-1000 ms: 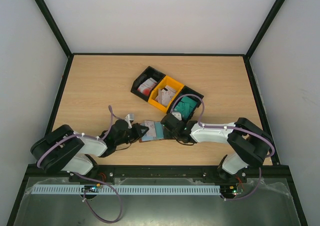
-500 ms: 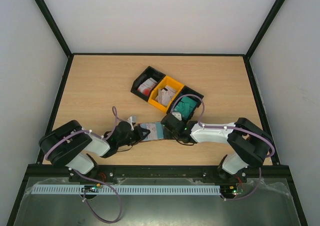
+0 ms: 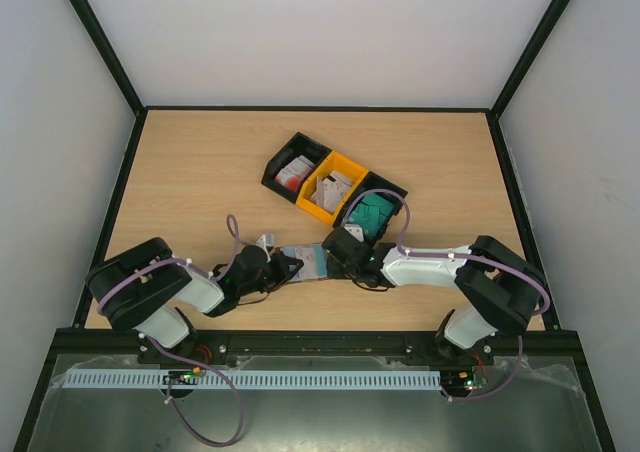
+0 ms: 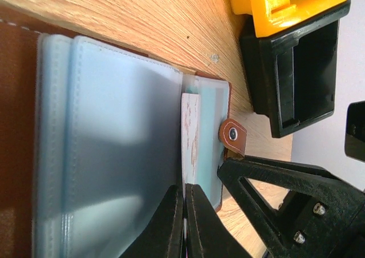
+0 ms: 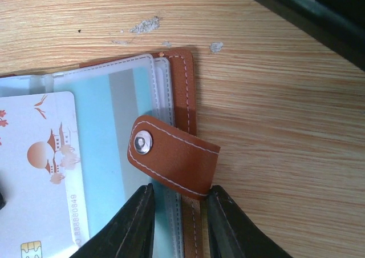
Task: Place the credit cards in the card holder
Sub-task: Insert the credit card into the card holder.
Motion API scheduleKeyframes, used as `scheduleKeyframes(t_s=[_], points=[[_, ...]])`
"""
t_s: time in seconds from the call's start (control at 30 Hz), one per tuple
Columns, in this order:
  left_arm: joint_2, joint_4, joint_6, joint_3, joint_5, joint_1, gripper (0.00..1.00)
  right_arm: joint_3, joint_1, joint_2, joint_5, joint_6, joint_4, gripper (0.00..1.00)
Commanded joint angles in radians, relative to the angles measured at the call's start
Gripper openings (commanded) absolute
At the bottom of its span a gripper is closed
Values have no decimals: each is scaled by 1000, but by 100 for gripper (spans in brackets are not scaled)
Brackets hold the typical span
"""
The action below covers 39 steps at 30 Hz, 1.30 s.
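The card holder (image 3: 303, 262) lies open on the wooden table (image 3: 200, 172), near the front edge, between the two arms. It is brown outside and has pale blue pockets inside.

The left gripper (image 3: 288, 268) reaches in from the left side. In the left wrist view, the left gripper (image 4: 184, 192) has its two fingers pressed together on the thin edge of a white credit card (image 4: 190, 138). The card is over the far side of the card holder (image 4: 114, 127), close to the snap tab (image 4: 232, 136).

The right gripper (image 3: 330, 255) is at the right side of the card holder. In the right wrist view, the right gripper (image 5: 179, 198) has its fingers a little apart. The snap tab (image 5: 171, 155) and the brown edge of the card holder (image 5: 183, 92) sit between the fingers, and the fingers pinch there. The white credit card (image 5: 40, 155) shows an orange sun picture and a gold chip. It lies over the pale blue pockets, but it is not clear if it is inside one.

Behind the card holder stand three bins in a row. A black bin (image 3: 295, 169) holds white and red cards, a yellow bin (image 3: 318, 204) holds white cards, and another black bin (image 3: 392, 187) holds teal cards (image 3: 372, 212).
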Motion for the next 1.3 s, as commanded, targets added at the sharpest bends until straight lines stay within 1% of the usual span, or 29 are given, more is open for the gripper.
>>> scheduleKeyframes(t_s=[0.0, 0.13, 0.47, 0.67, 0.73, 0.9, 1.0, 1.17, 1.27], points=[[6, -55, -25, -1, -67, -12, 2, -38, 10, 30, -40, 15, -36, 26], [43, -34, -11, 25, -47, -14, 3, -38, 9, 30, -43, 17, -32, 26], [108, 8, 73, 62, -4, -42, 12, -56, 10, 10, -41, 22, -11, 26], [110, -70, 133, 115, 8, -69, 15, -73, 9, -13, -37, 30, -4, 26], [100, -112, 148, 139, -7, -78, 20, -83, 9, -32, -30, 38, 2, 26], [52, -217, 180, 172, -46, -97, 31, -107, 10, -102, 3, 68, 13, 30], [9, -299, 183, 186, -74, -106, 40, -122, 10, -156, 28, 87, 16, 33], [-69, -491, 157, 219, -96, -113, 59, -142, 10, -200, 30, 91, 24, 37], [-125, -617, 112, 255, -74, -121, 76, -163, 10, -192, -52, 71, 79, 41]])
